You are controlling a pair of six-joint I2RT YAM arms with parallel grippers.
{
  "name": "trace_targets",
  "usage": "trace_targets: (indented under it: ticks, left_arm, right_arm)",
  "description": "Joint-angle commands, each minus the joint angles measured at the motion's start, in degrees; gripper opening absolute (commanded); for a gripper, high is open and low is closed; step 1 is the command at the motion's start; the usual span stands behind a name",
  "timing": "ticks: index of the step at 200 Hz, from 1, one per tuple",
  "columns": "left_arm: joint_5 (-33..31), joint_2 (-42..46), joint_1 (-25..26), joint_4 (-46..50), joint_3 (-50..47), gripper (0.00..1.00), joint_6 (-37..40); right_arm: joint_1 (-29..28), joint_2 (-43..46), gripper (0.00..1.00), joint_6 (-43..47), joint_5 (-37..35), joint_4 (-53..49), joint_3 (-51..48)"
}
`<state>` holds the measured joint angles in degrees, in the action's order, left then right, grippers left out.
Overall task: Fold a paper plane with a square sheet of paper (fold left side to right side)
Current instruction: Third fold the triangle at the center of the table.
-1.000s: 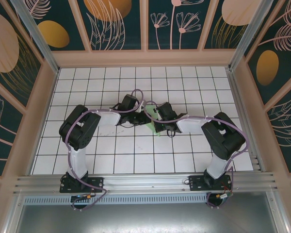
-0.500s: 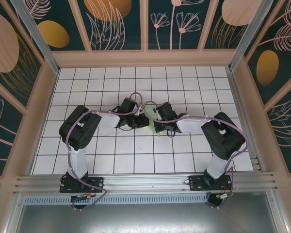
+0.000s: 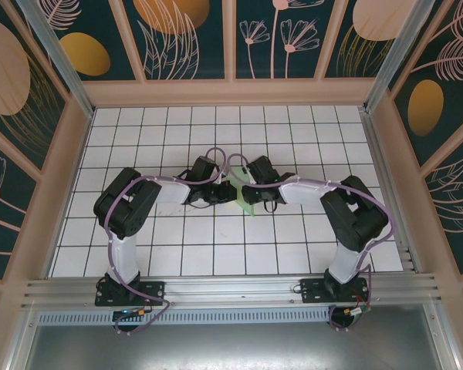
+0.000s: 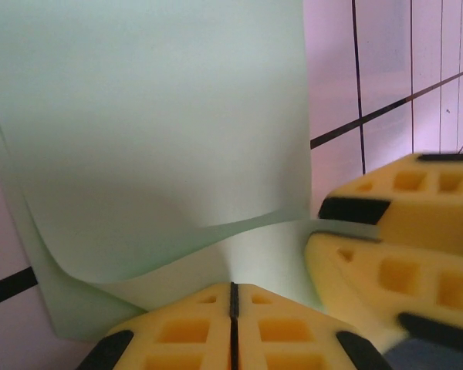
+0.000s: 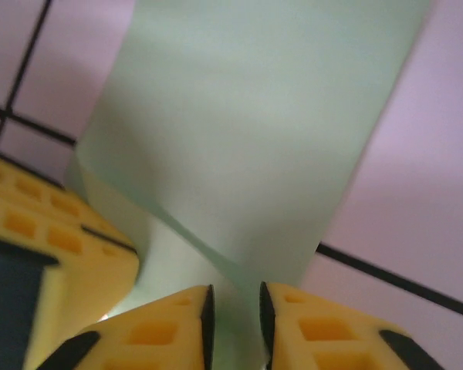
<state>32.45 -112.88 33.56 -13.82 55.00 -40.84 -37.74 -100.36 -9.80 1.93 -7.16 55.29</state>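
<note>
The square sheet of paper [image 3: 246, 203] is pale green and lies half folded at the middle of the tiled table, between the two grippers. In the left wrist view its upper layer [image 4: 154, 131] curls over the lower one, and my left gripper [image 4: 233, 289] is shut on its near edge. My right gripper [image 5: 233, 297] has its jaws a little apart, with the paper [image 5: 255, 116] running through the gap. From above, the left gripper [image 3: 225, 193] and right gripper [image 3: 248, 194] sit almost tip to tip. No paper plane shape shows.
The white grid table [image 3: 216, 247] has tall walls on three sides. The right gripper's yellow fingers [image 4: 393, 231] sit close at the right of the left wrist view. The left gripper's fingers [image 5: 54, 254] crowd the left of the right wrist view.
The right gripper's jaws have parted from shut. Its wrist has shifted a little left and away from the bases. The left gripper stays shut, having crept a little toward the bases.
</note>
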Motion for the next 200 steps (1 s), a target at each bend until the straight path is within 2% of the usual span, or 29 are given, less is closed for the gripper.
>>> trace_targets:
  ticks: [1, 22, 39, 46, 66, 82, 93, 129, 200]
  left_arm:
    - [-4.3, -2.5, 0.3, 3.9, -2.2, 0.11, 0.1]
    - [-4.3, -2.6, 0.4, 3.7, -2.2, 0.11, -0.2]
    - [-4.3, -2.4, 0.5, 3.8, -2.1, 0.11, -0.1]
    - [-4.4, -2.3, 0.5, 4.0, -1.9, 0.11, 0.0]
    - [-4.5, -2.0, 0.5, 4.2, -1.8, 0.11, 0.1]
    - [-4.6, -2.0, 0.4, 4.3, -1.8, 0.11, 0.1]
    - [-4.7, -2.0, 0.4, 4.3, -1.8, 0.11, 0.1]
    - [-4.8, -1.9, 0.4, 4.3, -1.9, 0.11, 0.0]
    - [-4.9, -1.9, 0.4, 4.7, -1.8, 0.11, 0.1]
  right_arm:
    - [1.6, 3.9, 0.36, 0.4, 1.1, -2.2, 2.4]
    - [2.0, 6.9, 0.43, -0.3, 2.1, -3.5, 1.1]
    - [2.1, 10.3, 0.45, -1.7, 5.8, -3.5, -1.3]
    - [2.1, 11.7, 0.44, -2.5, 8.6, -3.1, -2.6]
    - [2.1, 15.1, 0.34, -5.7, 19.6, 0.1, -6.9]
    - [2.0, 16.7, 0.30, -9.1, 27.0, 4.8, -10.8]
    - [1.9, 16.7, 0.29, -10.7, 29.7, 6.8, -12.4]
    - [1.8, 12.5, 0.28, -10.5, 30.3, 7.5, -13.0]
    - [1.7, 5.8, 0.29, -8.3, 25.7, 3.6, -8.6]
